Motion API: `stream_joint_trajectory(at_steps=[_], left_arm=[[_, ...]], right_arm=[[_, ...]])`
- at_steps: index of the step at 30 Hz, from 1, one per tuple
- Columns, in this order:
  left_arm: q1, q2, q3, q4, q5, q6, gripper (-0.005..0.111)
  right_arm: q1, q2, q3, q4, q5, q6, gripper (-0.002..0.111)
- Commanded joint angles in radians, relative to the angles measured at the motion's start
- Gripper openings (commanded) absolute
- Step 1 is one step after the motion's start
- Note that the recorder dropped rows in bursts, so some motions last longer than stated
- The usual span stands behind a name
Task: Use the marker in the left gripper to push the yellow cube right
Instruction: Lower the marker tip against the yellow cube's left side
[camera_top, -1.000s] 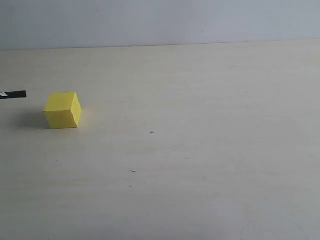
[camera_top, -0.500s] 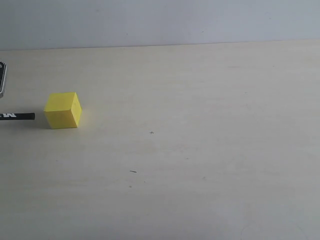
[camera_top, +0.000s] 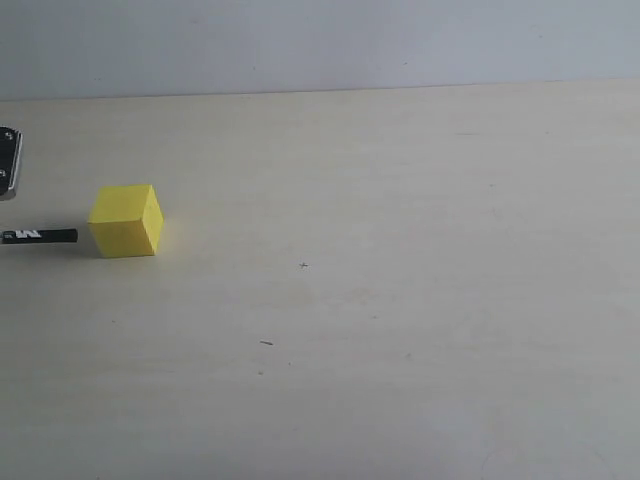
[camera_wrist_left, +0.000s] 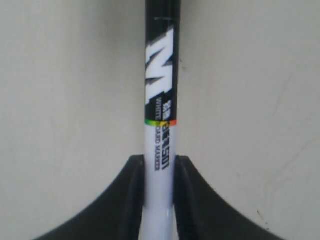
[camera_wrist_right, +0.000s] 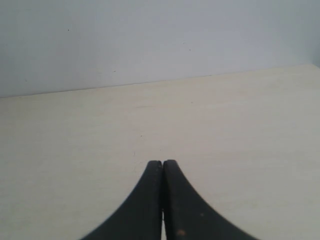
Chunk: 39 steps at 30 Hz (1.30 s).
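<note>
**Marker (camera_top: 40, 236) held just left of the yellow cube (camera_top: 126, 220)**

The marker (camera_wrist_left: 161, 100) is clamped between the two black fingers (camera_wrist_left: 132, 200) of the left gripper (camera_wrist_left: 160, 167), which are closed onto its white barrel. The black section with white print is left sticking out beyond the fingertips.

In the exterior view the marker is seen entering from the left edge, lying roughly level and low over the table (camera_top: 400, 300), with its black end pointed at the yellow cube. A narrow gap is seen between that end and the cube's left face, so no contact is shown. The cube is set on the left part of the table, one vertical edge turned toward the camera. A dark part (camera_top: 8, 162) with a grey rim is seen at the left edge, above the marker.

The right gripper (camera_wrist_right: 162, 167) is pressed fully closed with nothing between its fingers, and is held over bare table before a pale wall (camera_wrist_right: 150, 40).
</note>
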Motion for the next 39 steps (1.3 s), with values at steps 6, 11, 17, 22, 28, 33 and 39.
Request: stream_joint_trajectory(at_steps=[6,11,17,22,28,33,39], left_arm=[[-0.126,0.006,-0.007,0.071,-0.059,-0.139,0.000],[-0.062,0.001,-0.007,0.073,-0.045,-0.176,0.000],[-0.123,0.015,-0.007,0.069,-0.072,-0.176,0.000],[-0.246,0.053,-0.007,0.062,-0.194,-0.260,0.000],[-0.234,0.024,-0.007,0.144,-0.169,-0.371,0.000],[-0.168,-0.023,-0.007,0.176,-0.125,-0.393,0.000],[-0.202,-0.007,-0.007,0.176,-0.144,-0.388,0.000]], right_arm=[[-0.001,0.002,0.005,0.000,-0.009,0.000,0.000],[-0.001,0.002,0.005,0.000,-0.009,0.000,0.000],[-0.001,0.002,0.005,0.000,-0.009,0.000,0.000],[-0.001,0.002,0.005,0.000,-0.009,0.000,0.000],[-0.001,0.002,0.005,0.000,-0.009,0.000,0.000],[-0.001,0.002,0.005,0.000,-0.009,0.000,0.000],[-0.001,0.002,0.005,0.000,-0.004,0.000,0.000]])
